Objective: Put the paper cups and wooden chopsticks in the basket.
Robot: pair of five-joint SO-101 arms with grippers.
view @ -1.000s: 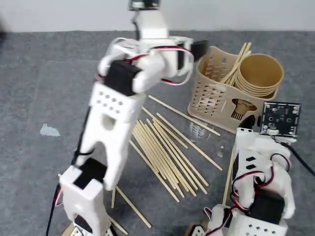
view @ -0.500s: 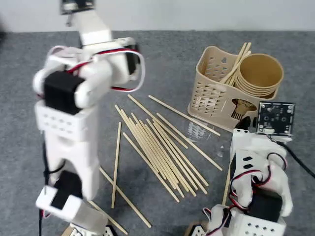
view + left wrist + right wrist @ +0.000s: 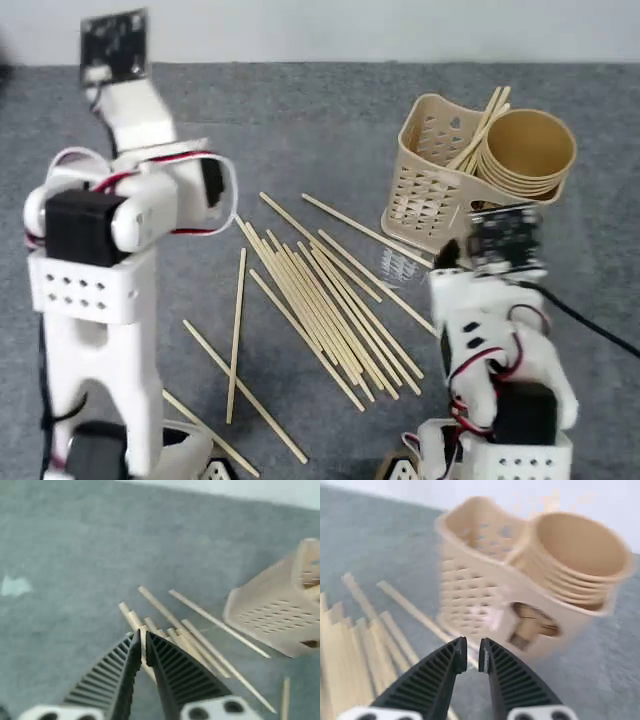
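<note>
A beige basket (image 3: 432, 195) stands at the back right, holding a stack of paper cups (image 3: 526, 152) and a few wooden chopsticks (image 3: 483, 122). A loose pile of chopsticks (image 3: 320, 300) lies on the grey mat in the middle, with single ones (image 3: 237, 330) to its left. My left gripper (image 3: 141, 639) is shut and holds nothing, hovering over the pile's far-left end (image 3: 150, 627). My right gripper (image 3: 473, 647) is shut too, close in front of the basket (image 3: 480, 575) and cups (image 3: 575, 560), with chopsticks (image 3: 365, 650) lying beside it.
A small clear plastic scrap (image 3: 400, 265) lies in front of the basket. A pale scrap (image 3: 15, 585) sits on the mat far to the left. A white wall (image 3: 400, 25) borders the back. Open mat lies at the back centre.
The left arm has swung from beside the basket to the far left of the table and drawn back. The right arm has shifted a little left, toward the pile.
</note>
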